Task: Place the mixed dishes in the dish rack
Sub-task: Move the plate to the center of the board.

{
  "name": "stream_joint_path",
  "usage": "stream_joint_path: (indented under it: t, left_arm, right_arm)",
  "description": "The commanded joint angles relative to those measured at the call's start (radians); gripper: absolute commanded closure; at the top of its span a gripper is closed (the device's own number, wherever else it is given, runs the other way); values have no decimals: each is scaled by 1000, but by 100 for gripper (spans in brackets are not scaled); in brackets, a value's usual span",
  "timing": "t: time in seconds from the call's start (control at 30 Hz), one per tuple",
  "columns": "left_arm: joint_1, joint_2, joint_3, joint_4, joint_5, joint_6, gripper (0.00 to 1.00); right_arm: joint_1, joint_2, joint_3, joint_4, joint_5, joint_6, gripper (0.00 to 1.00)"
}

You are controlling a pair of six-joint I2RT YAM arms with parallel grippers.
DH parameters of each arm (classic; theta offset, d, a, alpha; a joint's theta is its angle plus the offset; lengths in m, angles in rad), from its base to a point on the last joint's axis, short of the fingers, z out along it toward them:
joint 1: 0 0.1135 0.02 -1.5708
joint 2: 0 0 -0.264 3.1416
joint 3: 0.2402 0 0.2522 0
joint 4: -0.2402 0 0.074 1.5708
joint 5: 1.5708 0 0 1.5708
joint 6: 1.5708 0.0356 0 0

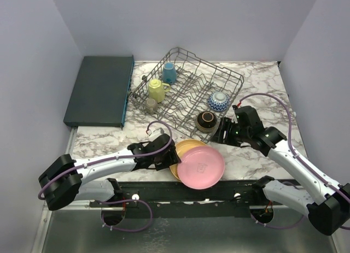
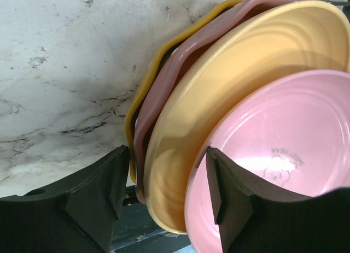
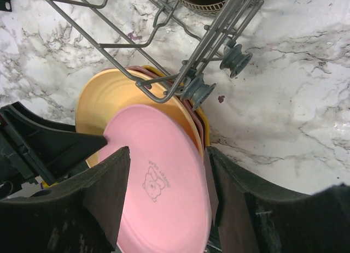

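Left wrist view: nearest the lens we see the left gripper (image 2: 164, 195), its black fingers (image 2: 93, 201) spread apart. The rims of a plate stack sit in the gap between them; we cannot tell whether either pad touches.

Stack, top to bottom:
- round glossy pink plate (image 2: 284, 154)
- pale orange-yellow round plate (image 2: 235, 89)
- dusty-rose plate (image 2: 178, 62)
- mustard wavy-edged plate (image 2: 143, 94)

The stack lies at the near edge of the white-grey marble tabletop (image 1: 257, 94). It is just in front of the near corner of the large grey wire dish rack (image 1: 210, 62), and outside it.

The right gripper (image 1: 221, 134) hovers beside that same corner, jaws spread with nothing between them. Its camera looks down on the pink plate.

In the rack we note, left side: blue mug (image 1: 169, 72), yellow mug (image 1: 157, 90), small grey-green mug (image 1: 151, 105). Right side: blue-and-white patterned bowl (image 1: 218, 101) and dark brown bowl (image 1: 206, 120).

A flat dark teal rectangular slab (image 1: 100, 90) lies just left of the rack.
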Motion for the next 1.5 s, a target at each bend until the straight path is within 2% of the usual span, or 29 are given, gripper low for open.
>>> stream_joint_path:
  t: [0.0,0.7,0.87,1.03,1.17,1.37,1.47]
  left_arm:
    - [-6,-43,-13,-80,-54,-20,37]
    - [-3,-166,130,-321,-202,40,34]
    - [-1,-201,136,-333,-197,44,32]
    - [-1,-168,142,-330,-165,69,32]
    - [-2,-123,167,-309,-138,108,36]
    - [-1,-71,176,-279,-116,132,51]
    - [-2,-45,174,-259,-100,139,53]
  right_arm:
    - [6,-22,-16,-32,-10,13,37]
    - [7,-69,-20,-63,-5,27,37]
    - [7,-78,-33,-76,-18,32,37]
    - [7,-104,-60,-73,-23,45,38]
    - [7,-111,-75,-68,-33,52,39]
    - [7,-117,-84,-61,-37,57,40]
    - [7,-117,-86,-62,-37,57,40]
